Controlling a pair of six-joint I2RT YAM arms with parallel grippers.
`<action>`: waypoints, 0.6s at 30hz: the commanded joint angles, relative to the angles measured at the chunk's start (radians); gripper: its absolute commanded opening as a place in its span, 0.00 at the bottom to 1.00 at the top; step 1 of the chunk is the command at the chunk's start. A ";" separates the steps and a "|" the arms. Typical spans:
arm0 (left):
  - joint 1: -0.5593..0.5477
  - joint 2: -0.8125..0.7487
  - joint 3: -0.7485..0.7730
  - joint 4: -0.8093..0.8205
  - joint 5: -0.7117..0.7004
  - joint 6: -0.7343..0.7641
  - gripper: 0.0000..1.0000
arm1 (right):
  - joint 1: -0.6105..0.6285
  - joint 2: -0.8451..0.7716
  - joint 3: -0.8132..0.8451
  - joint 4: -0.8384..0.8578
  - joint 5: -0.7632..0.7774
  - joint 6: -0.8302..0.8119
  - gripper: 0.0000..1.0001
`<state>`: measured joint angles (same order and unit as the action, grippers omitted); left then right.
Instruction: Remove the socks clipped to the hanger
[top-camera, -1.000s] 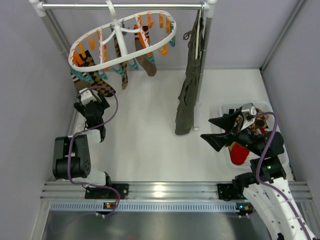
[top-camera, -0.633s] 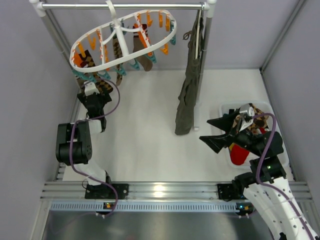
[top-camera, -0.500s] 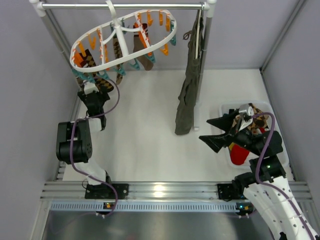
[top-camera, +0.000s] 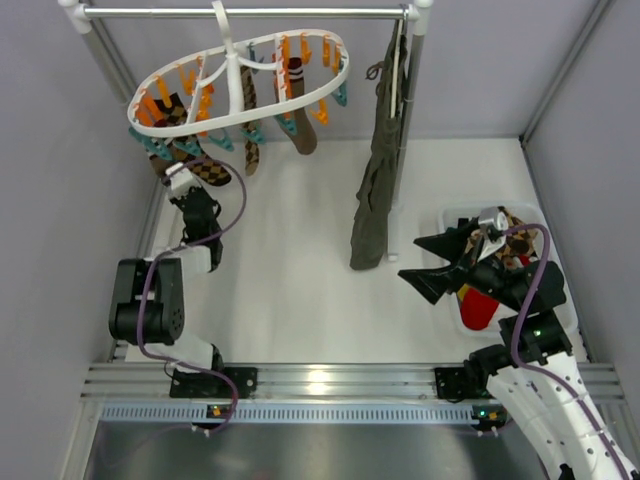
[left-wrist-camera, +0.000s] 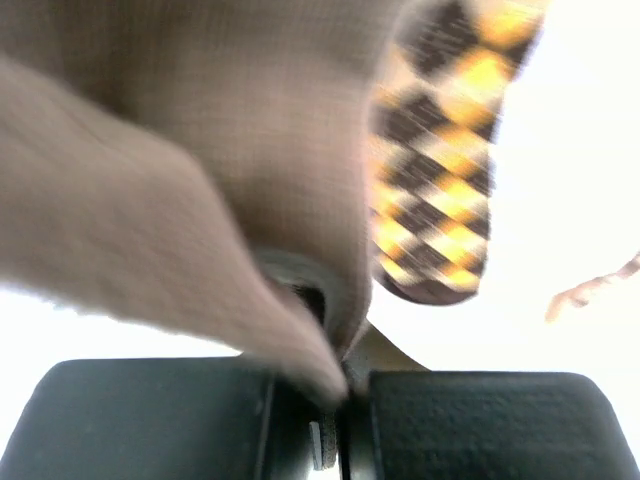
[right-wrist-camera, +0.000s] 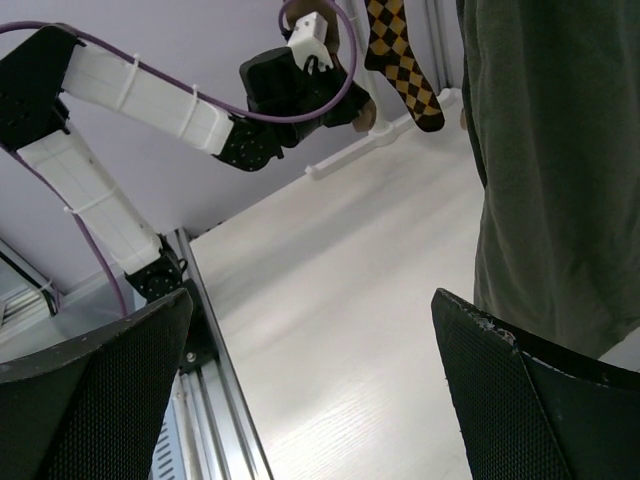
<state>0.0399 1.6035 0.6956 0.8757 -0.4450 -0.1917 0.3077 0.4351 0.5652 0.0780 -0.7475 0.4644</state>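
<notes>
Overhead, the white table (top-camera: 300, 260) fills the middle of the frame, with the metal rail (top-camera: 250, 13) running across the top edge. I see the long olive-grey garment (top-camera: 378, 190) hanging from the rail's right end, down to centre frame. The hanger (top-camera: 240, 75) is hooked on the rail at upper left, its white oval tilted, its left end lower. A white bin (top-camera: 452, 215) sits at right of frame; a red cloth (top-camera: 478, 308) lies in it.

Right gripper (top-camera: 425, 265): hovering beside the bin, jaws spread wide, nothing between them.

Left gripper (top-camera: 178, 172): raised to the hanger's low left end. On the left wrist camera I read the jaws as nearly closed, pinching a fold of the tan sock (left-wrist-camera: 200, 150), which drapes over the top left of that view.

An argyle sock (left-wrist-camera: 450, 170) hangs just beside it, upper right of the wrist view. Two more socks (top-camera: 300, 130) dangle from mid-hanger. Orange and teal clips (top-camera: 325, 45) line the frame.
</notes>
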 joint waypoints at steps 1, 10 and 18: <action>-0.130 -0.092 -0.070 0.072 -0.252 -0.020 0.00 | 0.018 -0.007 0.065 -0.003 0.008 -0.004 0.99; -0.443 -0.303 -0.257 0.071 -0.644 -0.037 0.00 | 0.019 -0.025 0.140 -0.107 0.036 -0.026 1.00; -0.745 -0.344 -0.292 0.071 -0.945 0.054 0.00 | 0.019 -0.012 0.240 -0.210 0.080 -0.063 0.99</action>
<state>-0.6334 1.2594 0.4042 0.8940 -1.2140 -0.1761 0.3122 0.4194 0.7380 -0.0849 -0.6907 0.4316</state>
